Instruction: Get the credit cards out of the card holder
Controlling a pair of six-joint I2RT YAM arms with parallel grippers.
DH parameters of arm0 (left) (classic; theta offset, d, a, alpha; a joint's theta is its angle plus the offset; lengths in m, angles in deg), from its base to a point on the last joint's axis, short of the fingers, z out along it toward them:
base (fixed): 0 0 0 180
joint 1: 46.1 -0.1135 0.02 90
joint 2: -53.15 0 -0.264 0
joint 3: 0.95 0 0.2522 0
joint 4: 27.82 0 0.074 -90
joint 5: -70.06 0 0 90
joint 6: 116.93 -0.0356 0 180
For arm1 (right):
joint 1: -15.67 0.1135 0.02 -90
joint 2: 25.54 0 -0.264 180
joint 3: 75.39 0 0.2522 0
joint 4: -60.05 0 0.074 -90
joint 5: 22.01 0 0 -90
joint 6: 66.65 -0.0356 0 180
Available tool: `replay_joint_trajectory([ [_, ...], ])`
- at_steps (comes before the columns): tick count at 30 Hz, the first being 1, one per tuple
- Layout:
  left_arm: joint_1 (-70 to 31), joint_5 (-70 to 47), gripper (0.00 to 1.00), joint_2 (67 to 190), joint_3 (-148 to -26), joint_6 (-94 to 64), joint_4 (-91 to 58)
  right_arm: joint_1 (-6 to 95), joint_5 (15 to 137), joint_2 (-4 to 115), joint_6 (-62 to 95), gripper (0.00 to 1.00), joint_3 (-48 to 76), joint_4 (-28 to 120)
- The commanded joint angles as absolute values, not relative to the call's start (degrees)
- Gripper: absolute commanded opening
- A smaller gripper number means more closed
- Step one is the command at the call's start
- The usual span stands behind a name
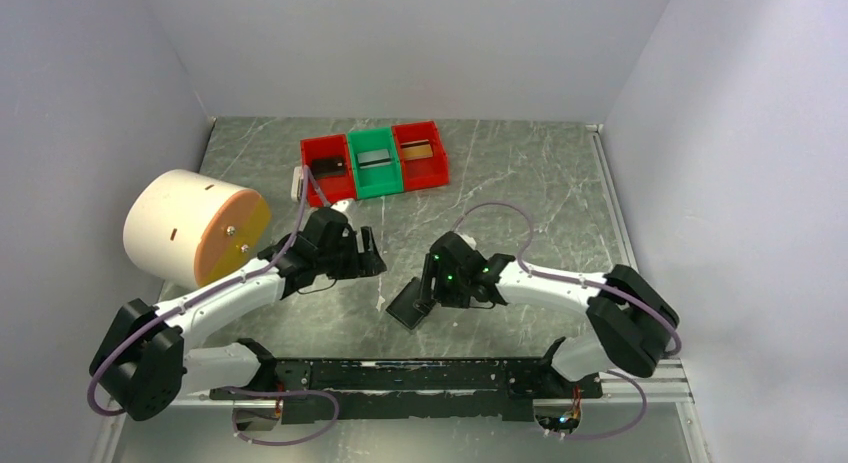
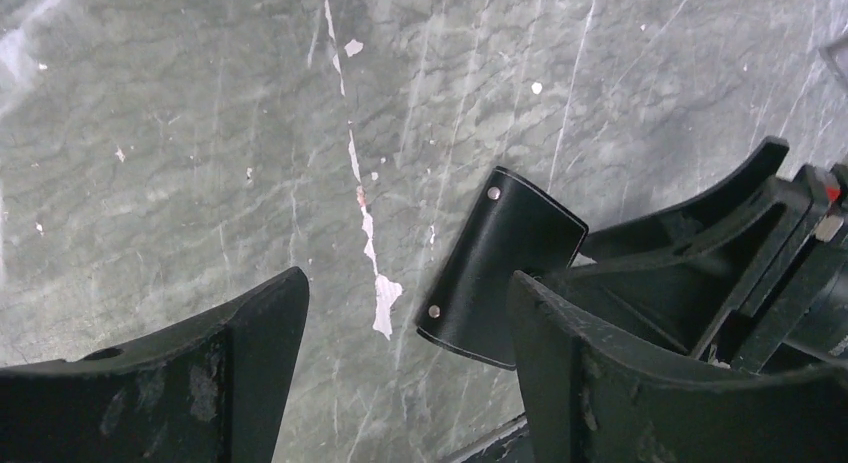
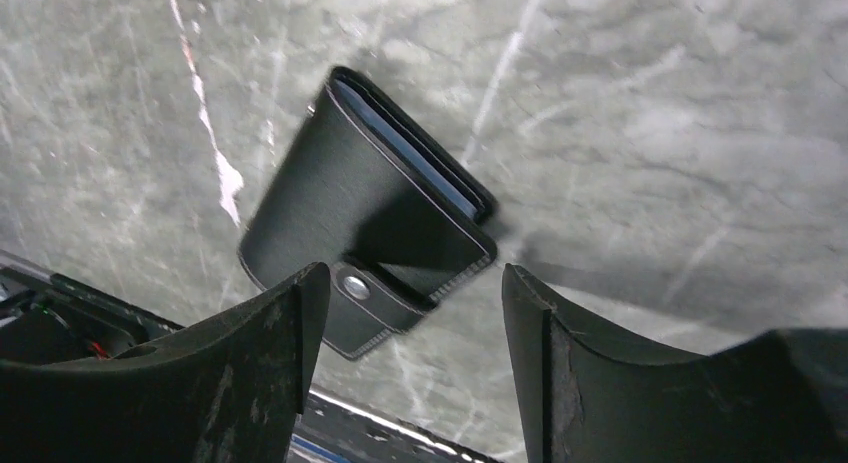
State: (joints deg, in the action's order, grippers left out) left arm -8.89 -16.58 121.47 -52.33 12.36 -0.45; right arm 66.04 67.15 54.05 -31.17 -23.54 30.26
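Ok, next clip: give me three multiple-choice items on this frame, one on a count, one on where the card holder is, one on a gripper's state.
1. How many bins stand in the far row?
A. two
B. four
C. three

2. Where is the card holder?
A. inside one of the bins
B. on the table below the right gripper
C. out of view

3. How does the right gripper stand?
A. open
B. shut on the card holder
C. shut on nothing

Answers
1 C: the top view shows red, green, red side by side.
2 B: the black card holder lies flat on the table just under that gripper in both the top and the right wrist views.
3 A: the right wrist view shows its fingers spread wide, not clamped on anything.
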Motion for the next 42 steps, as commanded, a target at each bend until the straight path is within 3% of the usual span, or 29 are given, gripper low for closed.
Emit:
replay_joint_trajectory([
  [1, -9.0, -14.8, 0.76, 119.5, -50.8, 13.4, -2.8, 66.3, 67.4, 58.6, -30.2, 0.67, -17.7, 33.3],
  [4, -9.0, -15.0, 0.71, 118.5, -49.7, 14.2, -3.3, 66.2, 68.8, 63.7, -26.2, 0.65, -11.6, 31.1],
  [8, -9.0, -15.3, 0.73, 116.7, -47.9, 15.7, -4.9, 66.6, 68.3, 67.3, -23.3, 0.68, -7.0, 26.5],
  [17, -9.0, -17.4, 0.69, 114.1, -45.5, 17.4, -4.4, 74.2, 51.0, 66.2, -22.0, 0.71, -3.1, 12.6],
  [29, -9.0, -21.3, 0.69, 110.2, -43.7, 20.7, -2.3, 79.1, 48.4, 73.8, -23.6, 0.68, 3.2, 11.4],
  [36, -9.0, -21.6, 0.68, 108.2, -42.7, 20.9, -1.3, 79.3, 46.7, 77.1, -26.4, 0.58, 3.9, 8.7],
  [42, -9.0, -15.5, 0.70, 110.4, -42.8, 17.0, -5.1, 79.3, 47.6, 74.4, -26.9, 0.42, 0.2, 11.0],
])
